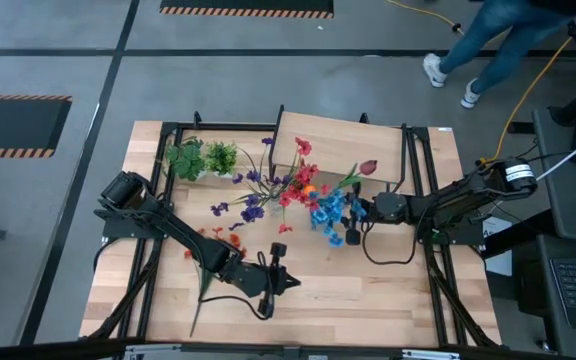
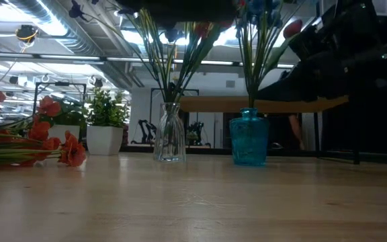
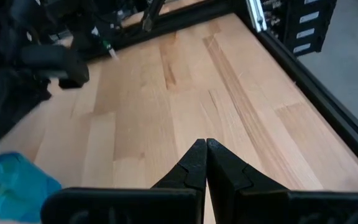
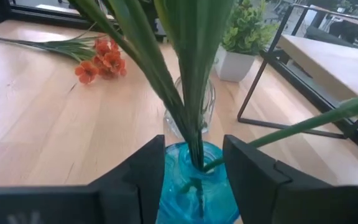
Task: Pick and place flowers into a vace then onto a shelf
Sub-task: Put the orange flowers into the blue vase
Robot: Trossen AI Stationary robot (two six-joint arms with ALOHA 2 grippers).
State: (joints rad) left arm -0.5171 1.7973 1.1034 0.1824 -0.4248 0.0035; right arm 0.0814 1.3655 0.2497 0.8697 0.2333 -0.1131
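Left gripper (image 1: 290,280) is near the bench's front edge, about mid-width, fingers pressed together, nothing in them. Moving.

Loose orange-red artificial flower spray on a long green stem (image 1: 211,240) lies flat on the bench's left half, not yet placed; stem end reaches toward the front edge.

Right gripper (image 4: 194,171) is further in, right of centre, at the translucent blue glass vase (image 4: 191,190). Its fingers stand part open on either side of the vase neck; I can't tell whether the pads touch the glass. Green stems of the blue-bloomed spray (image 1: 330,212) stand in that vase, none pinched.

Just left of it, the clear ribbed glass vase (image 2: 169,133) holds the purple and red-pink sprays (image 1: 268,190).

Far side: light-wood board shelf on thin black metal legs (image 1: 343,145) by the back edge, right of centre. Two small green leafy tufts in white pots (image 1: 203,158) at the back-left corner.

Handling call: sprays are light and floppy, top-heavy at the bloom, so grip mid-stem, not the petals. Vases are rigid, slick, breakable and tippy with tall stems; take the neck or upper body squarely and keep upright for the shelf lift.
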